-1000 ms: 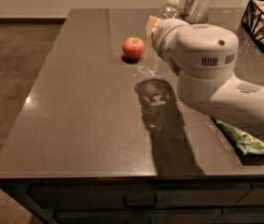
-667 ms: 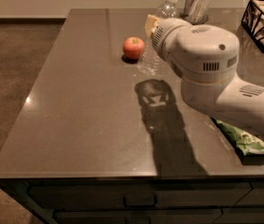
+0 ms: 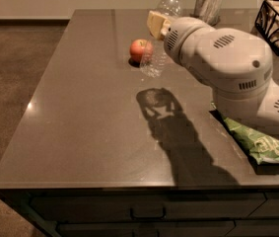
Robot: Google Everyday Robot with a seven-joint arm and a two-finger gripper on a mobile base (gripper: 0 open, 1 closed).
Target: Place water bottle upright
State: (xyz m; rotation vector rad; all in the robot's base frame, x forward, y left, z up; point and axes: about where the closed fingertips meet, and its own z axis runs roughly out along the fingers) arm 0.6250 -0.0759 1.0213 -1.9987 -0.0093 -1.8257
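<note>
The gripper [image 3: 158, 26] is clamped around the middle of the water bottle [image 3: 154, 60], which hangs tilted just right of the apple [image 3: 139, 49]. Looks like mid-placement to me. Next up: straighten it, then lower the base onto the table [image 3: 80, 107] beside the apple.

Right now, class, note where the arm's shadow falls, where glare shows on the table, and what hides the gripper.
Camera view: the arm casts a dark shadow on the table toward the near edge; a small glare spot sits near the table's left edge; the gripper, at the bottle beside the apple, is mostly hidden by the arm's wrist housing.
</note>
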